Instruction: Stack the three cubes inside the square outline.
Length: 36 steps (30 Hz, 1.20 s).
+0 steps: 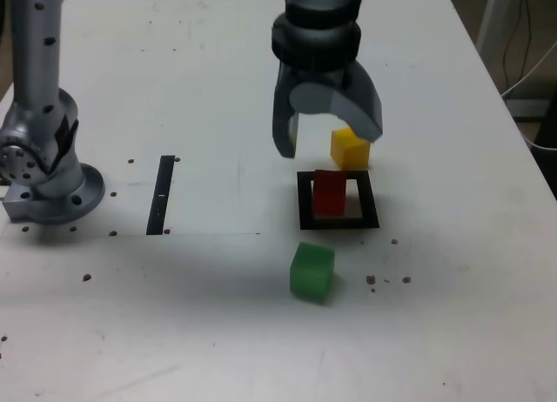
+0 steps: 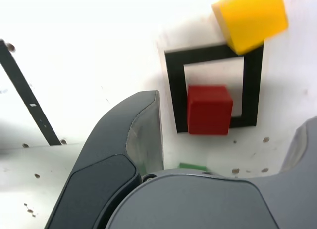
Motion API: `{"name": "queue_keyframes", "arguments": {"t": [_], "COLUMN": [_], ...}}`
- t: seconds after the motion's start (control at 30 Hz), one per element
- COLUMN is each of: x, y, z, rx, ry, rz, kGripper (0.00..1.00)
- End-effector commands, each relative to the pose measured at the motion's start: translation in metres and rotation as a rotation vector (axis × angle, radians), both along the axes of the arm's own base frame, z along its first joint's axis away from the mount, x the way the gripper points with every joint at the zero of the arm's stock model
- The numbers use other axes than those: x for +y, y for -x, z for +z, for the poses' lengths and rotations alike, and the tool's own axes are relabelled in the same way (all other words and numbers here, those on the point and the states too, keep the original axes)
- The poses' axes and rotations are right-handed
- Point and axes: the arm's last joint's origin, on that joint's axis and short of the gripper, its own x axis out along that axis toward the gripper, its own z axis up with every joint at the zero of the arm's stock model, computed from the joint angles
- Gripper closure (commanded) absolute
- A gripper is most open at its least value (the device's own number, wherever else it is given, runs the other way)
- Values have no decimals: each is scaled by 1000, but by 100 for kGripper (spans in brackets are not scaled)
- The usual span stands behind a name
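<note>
The red cube [image 1: 329, 193] sits flat inside the square outline [image 1: 305, 202], a thick black border with a white centre, directly below the raised gripper [image 1: 329, 139], whose two fingers stand spread wide and empty above it. The yellow cube [image 1: 350, 148] rests just outside the outline's far edge, close beside one fingertip and turned slightly askew. The green cube [image 1: 312, 271], a little larger, lies on the near side of the outline, apart from it and farthest from the gripper.

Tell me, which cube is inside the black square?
The red cube. The yellow cube and the green cube sit outside the square.
</note>
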Motion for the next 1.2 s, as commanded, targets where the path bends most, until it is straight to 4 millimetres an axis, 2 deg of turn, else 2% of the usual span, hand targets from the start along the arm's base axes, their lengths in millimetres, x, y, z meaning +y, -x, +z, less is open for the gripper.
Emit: {"name": "queue_keyframes", "arguments": {"t": [0.0,0.27,0.47,0.83,1.17], "x": [10,34,39,49,57], "y": [2,-4,-13,-35,-47], "z": [2,-3,-9,-39,-51], "rx": [-2,-4,-7,47,40], "ry": [-4,-12,-11,-8,7], "rz": [19,54,61,85,106], "kGripper": [1,1,1,5,7]}}
